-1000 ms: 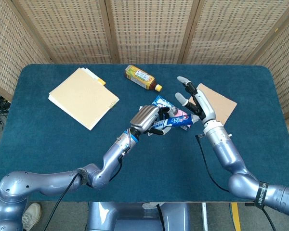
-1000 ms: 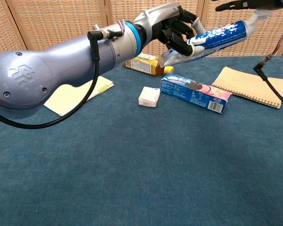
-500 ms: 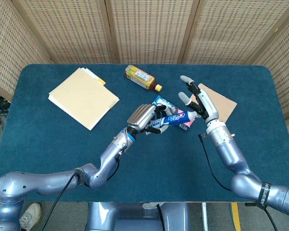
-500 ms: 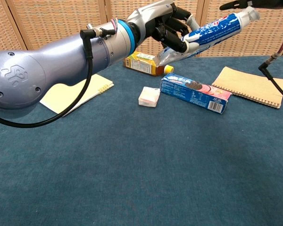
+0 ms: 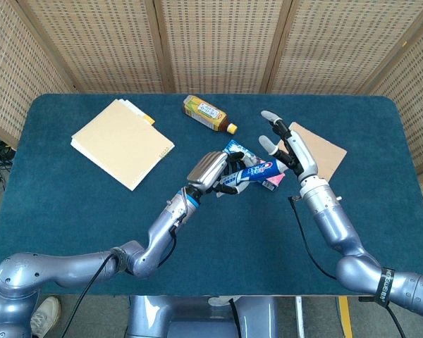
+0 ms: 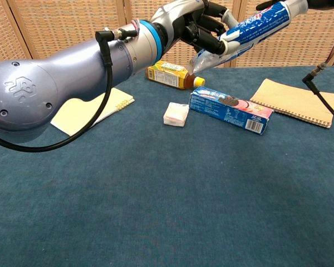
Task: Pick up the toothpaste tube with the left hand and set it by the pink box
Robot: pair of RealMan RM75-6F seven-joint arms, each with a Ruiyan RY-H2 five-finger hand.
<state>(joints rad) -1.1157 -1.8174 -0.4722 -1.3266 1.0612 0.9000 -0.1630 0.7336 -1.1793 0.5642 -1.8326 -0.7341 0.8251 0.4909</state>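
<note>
Hiding, seemingly, the pink box (image 6: 176, 114): left hand (image 5: 213, 171).

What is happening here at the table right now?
The left hand holds the toothpaste tube in the air, above the blue box. The small pink box lies on the table beside the blue box. The right hand is open near the tube, holding nothing.
</note>
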